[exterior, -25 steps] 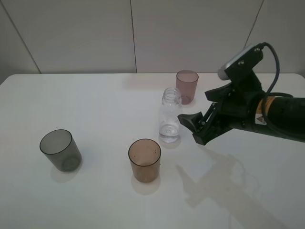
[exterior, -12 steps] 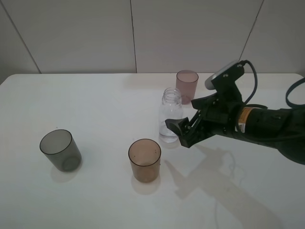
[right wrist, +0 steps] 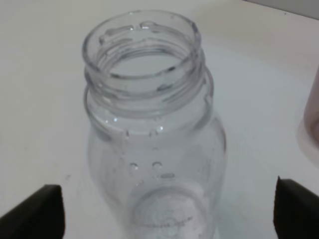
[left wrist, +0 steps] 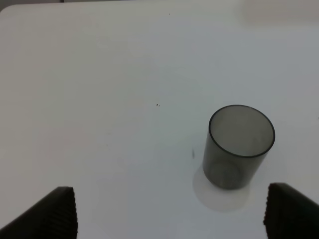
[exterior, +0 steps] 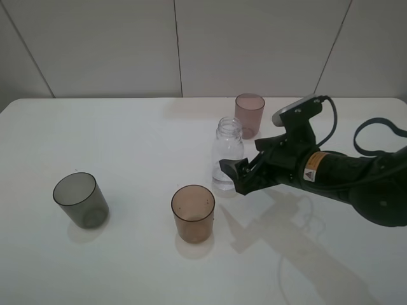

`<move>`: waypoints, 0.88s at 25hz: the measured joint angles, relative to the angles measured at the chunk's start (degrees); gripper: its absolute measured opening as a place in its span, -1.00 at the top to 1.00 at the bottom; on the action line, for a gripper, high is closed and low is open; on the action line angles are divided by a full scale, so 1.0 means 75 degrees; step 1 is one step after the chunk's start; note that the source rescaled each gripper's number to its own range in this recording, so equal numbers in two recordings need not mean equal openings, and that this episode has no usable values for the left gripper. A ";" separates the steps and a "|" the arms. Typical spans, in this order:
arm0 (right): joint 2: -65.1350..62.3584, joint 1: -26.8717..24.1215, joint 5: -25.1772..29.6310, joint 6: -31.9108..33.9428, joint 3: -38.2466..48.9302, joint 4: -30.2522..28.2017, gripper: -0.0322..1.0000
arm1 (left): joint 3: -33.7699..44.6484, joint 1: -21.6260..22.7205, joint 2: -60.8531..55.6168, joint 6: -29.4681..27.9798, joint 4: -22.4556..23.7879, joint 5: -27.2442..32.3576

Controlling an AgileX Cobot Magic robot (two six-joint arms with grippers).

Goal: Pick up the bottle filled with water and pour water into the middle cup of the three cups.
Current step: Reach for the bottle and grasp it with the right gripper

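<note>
The clear bottle (exterior: pixel 227 151) stands upright in the middle of the table with a little water at its bottom. My right gripper (exterior: pixel 236 176) is open at its lower body, reaching in from the right. In the right wrist view the bottle (right wrist: pixel 154 134) fills the gap of the right gripper (right wrist: pixel 164 214), and both fingertips (right wrist: pixel 36 211) stand clear of it. The brown-amber middle cup (exterior: pixel 193 213) is in front of the bottle. The grey cup (exterior: pixel 80 200) is at the left and the mauve-pink cup (exterior: pixel 249 114) is behind the bottle. My left gripper (left wrist: pixel 174 219) hangs open above the grey cup (left wrist: pixel 240 147).
The white table (exterior: pixel 127 140) runs back to a pale tiled wall. The right arm's cable loops above the table at the right. The pink cup's edge (right wrist: pixel 311 119) shows just beside the bottle in the right wrist view.
My right gripper has moved left and lower, from beside the bottle to flanking its lower body. Its jaws have stayed open. The cups and bottle have not moved.
</note>
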 joint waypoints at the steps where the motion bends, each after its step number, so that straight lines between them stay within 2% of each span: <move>1: 0.0059 0.0000 -0.0129 0.0000 0.0000 0.0002 -0.68 | 0.0000 0.0000 0.0000 0.0000 0.0000 0.0000; 22: 0.1436 0.0000 -0.2088 0.0000 -0.0002 -0.0050 -0.68 | 0.0000 0.0000 0.0000 0.0000 0.0000 0.0000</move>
